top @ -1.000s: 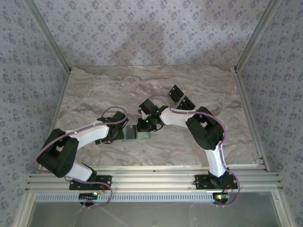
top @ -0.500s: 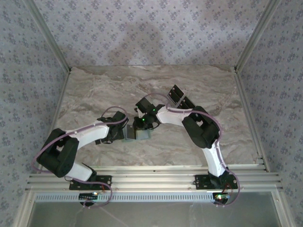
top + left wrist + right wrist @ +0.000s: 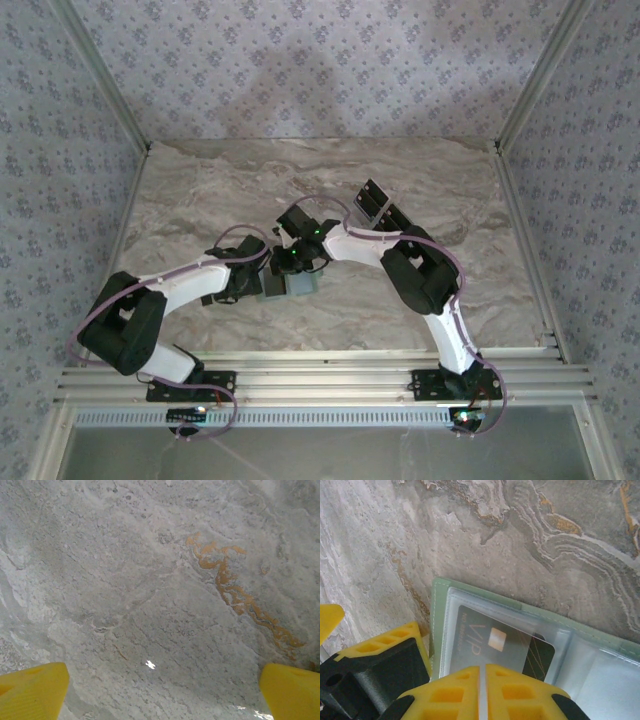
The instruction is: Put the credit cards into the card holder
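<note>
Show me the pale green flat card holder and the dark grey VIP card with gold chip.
Pale green flat card holder (image 3: 436,630): right wrist view, its left border.
Dark grey VIP card with gold chip (image 3: 512,650): right wrist view, face beside the chip.

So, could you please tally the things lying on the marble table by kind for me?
Pale green flat card holder, open, with clear sleeves: 1
Dark rectangular cards: 3 (one marked VIP partly in a sleeve, two in a grey frame further back)
Total: 4
</note>
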Action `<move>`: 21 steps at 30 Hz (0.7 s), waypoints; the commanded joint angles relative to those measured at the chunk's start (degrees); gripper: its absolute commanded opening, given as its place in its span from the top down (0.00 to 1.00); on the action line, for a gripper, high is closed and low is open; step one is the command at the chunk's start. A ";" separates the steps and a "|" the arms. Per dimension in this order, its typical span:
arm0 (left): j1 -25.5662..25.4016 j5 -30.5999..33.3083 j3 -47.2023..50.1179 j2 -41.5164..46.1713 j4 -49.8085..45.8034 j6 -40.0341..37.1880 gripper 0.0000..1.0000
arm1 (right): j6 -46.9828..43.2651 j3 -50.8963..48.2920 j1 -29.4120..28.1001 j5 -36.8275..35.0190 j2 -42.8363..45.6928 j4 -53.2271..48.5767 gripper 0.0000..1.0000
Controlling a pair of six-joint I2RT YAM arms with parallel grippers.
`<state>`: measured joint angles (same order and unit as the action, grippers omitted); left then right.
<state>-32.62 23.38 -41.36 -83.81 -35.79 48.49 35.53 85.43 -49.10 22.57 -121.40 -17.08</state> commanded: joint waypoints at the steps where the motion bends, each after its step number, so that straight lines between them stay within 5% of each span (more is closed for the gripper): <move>1: 0.19 -1.00 0.07 -1.06 1.31 -0.59 0.00 | 0.07 -1.20 0.79 0.29 2.32 -1.35 0.87; 21: 0.36 -0.16 -2.23 0.33 -0.78 -1.12 0.00 | 1.62 -14.95 4.63 -5.68 7.42 0.35 0.90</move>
<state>-32.60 23.40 -41.76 -83.68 -36.45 48.03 35.75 72.90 -45.36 21.04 -115.57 -13.04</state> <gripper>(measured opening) 0.997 0.107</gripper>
